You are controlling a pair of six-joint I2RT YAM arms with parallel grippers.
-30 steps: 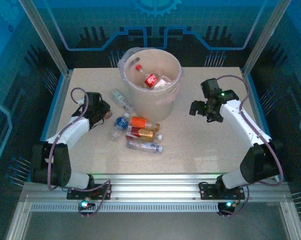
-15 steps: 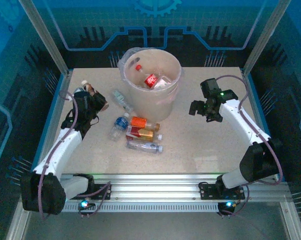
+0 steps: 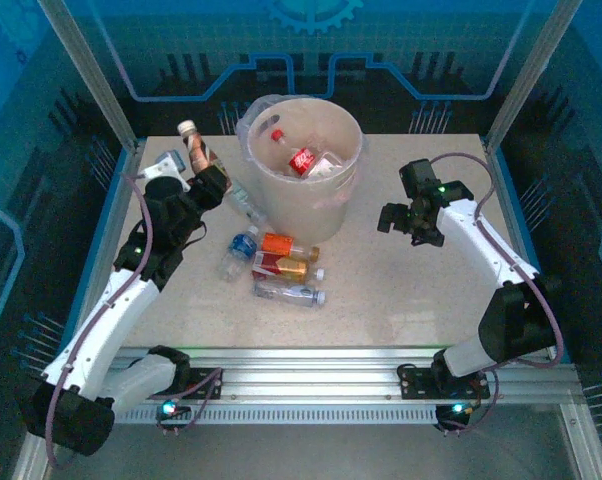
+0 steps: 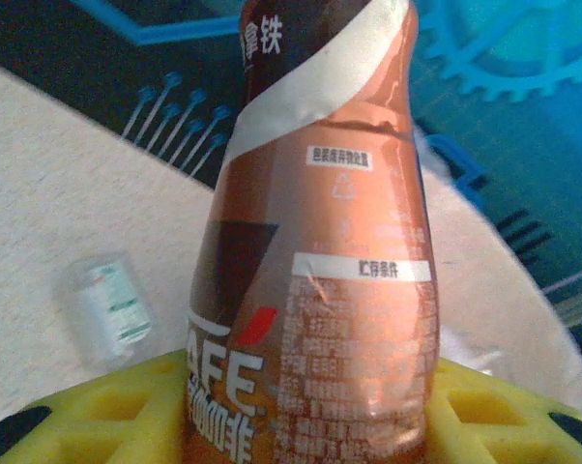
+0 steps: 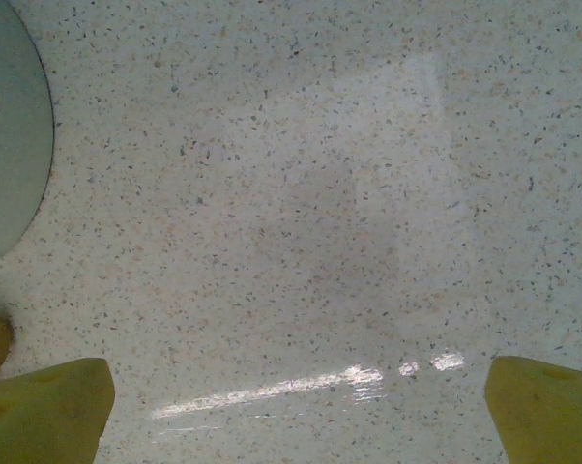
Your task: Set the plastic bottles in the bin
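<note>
Up close, brown-labelled bottle (image 4: 320, 271) clamped in left pincer (image 4: 301, 425); overhead, right pincer (image 3: 393, 217) agape, empty, near bin (image 3: 311, 200).

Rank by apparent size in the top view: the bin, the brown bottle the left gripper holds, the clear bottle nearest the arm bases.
1. bin, clearly largest.
2-3. clear bottle and brown bottle look alike; the brown one is raised nearer the camera and partly covered by the left gripper.

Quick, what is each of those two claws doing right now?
Left gripper: shut on a brown-labelled plastic coffee bottle with a white cap.
Right gripper: open, holding nothing.
</note>
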